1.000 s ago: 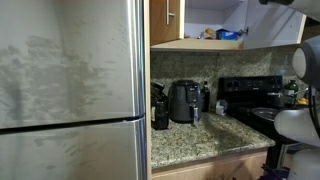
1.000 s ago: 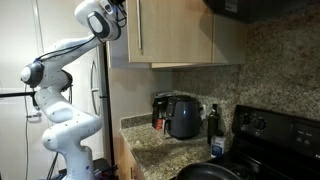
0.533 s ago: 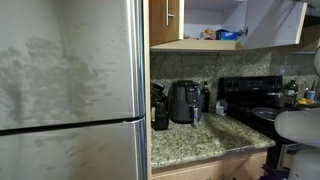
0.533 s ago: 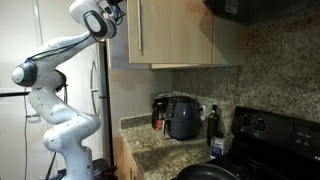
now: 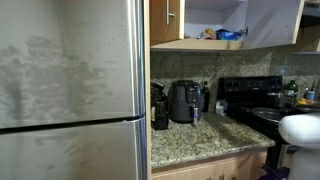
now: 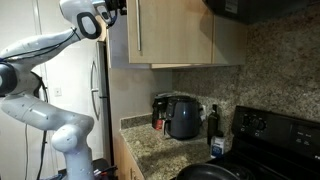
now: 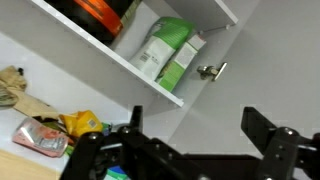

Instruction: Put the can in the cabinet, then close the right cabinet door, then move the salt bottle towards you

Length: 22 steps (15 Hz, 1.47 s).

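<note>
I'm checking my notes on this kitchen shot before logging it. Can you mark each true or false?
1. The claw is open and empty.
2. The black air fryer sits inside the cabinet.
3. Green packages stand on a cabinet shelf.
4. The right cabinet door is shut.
1. True. In the wrist view the claw has its fingers spread with nothing between them.
2. False. The air fryer stands on the granite counter, below the cabinet.
3. True. The green packages stand on a white cabinet shelf.
4. False. The right cabinet door is swung open, leaving the interior exposed.
</note>
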{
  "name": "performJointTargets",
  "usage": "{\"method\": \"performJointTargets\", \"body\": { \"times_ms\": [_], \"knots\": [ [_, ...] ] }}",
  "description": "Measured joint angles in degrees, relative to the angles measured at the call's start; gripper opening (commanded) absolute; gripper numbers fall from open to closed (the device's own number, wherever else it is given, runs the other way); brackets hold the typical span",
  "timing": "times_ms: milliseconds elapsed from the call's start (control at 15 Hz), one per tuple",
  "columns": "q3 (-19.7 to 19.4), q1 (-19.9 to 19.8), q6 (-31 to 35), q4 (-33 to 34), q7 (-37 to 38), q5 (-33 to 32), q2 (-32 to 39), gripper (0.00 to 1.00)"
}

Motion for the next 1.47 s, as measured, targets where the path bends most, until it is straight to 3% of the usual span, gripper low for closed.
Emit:
{"method": "performJointTargets", "body": {
  "times_ms": [600,733,1000,1467],
  "knots": [
    [-8.48,34.50,-6.40,-0.40,-13.38,0.71,-2.35,1.00],
    [-9.59,40.44,-5.87,-0.38,-16.78,1.53,-2.90,1.00],
    [-9.34,38.82,-4.76,-0.35,-17.12,1.58,-2.84,1.00],
    [-6.20,22.45,8.46,-0.53,-11.40,3.28,0.20,1.00]
  ]
}}
